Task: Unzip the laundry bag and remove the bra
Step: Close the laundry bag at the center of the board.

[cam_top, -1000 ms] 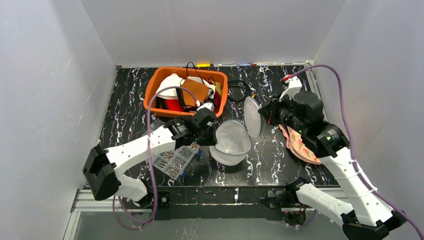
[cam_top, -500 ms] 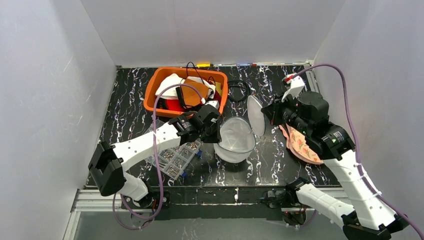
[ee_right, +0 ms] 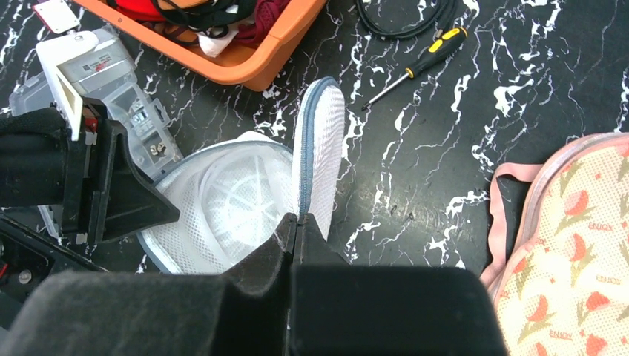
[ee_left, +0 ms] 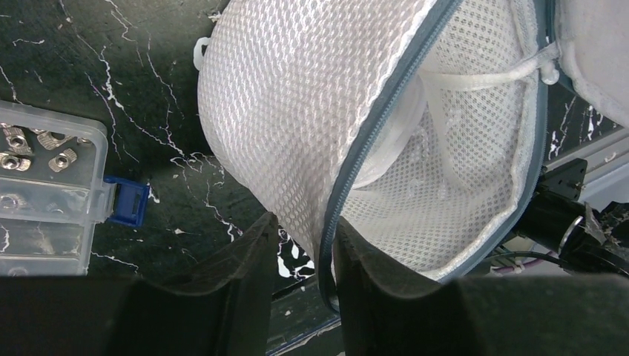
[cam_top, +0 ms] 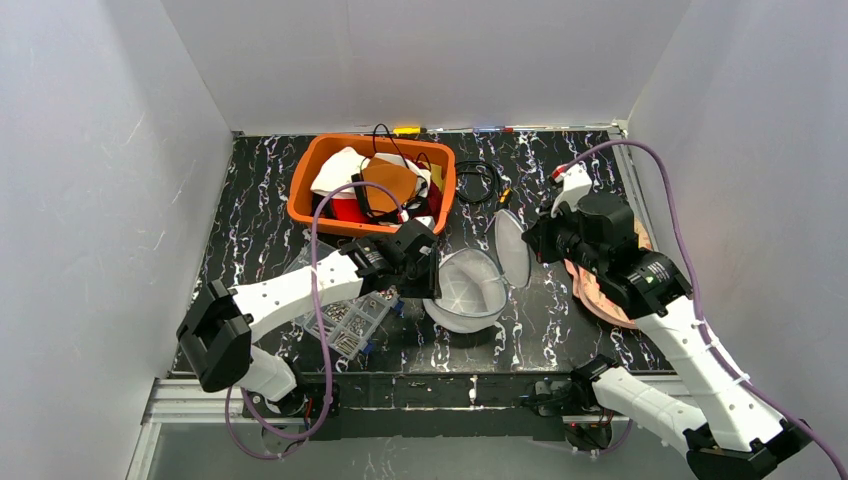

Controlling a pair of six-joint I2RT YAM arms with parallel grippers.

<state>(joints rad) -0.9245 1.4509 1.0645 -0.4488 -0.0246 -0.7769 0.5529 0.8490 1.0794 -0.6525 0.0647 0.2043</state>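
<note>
The white mesh laundry bag (cam_top: 462, 292) lies unzipped in the middle of the table, its round lid (cam_top: 510, 248) raised on edge. It also shows in the left wrist view (ee_left: 311, 96) with its grey zipper rim, and nothing shows inside it. My left gripper (cam_top: 427, 272) is part open at the left rim of the bag's lower half (ee_left: 304, 222). My right gripper (cam_top: 537, 240) is shut on the lid's zipper edge (ee_right: 298, 216). The pink floral bra (cam_top: 598, 290) lies on the table under the right arm, outside the bag (ee_right: 571, 245).
An orange basket (cam_top: 372, 185) of clothes stands at the back. A clear parts box (cam_top: 350, 320) lies by the left arm. A black cable (cam_top: 478, 180) and a yellow-handled screwdriver (ee_right: 419, 65) lie behind the bag. White walls close in on three sides.
The left gripper has shifted slightly nearer with the bag's rim. The right gripper has moved the lid a little left and down. The bra has not moved.
</note>
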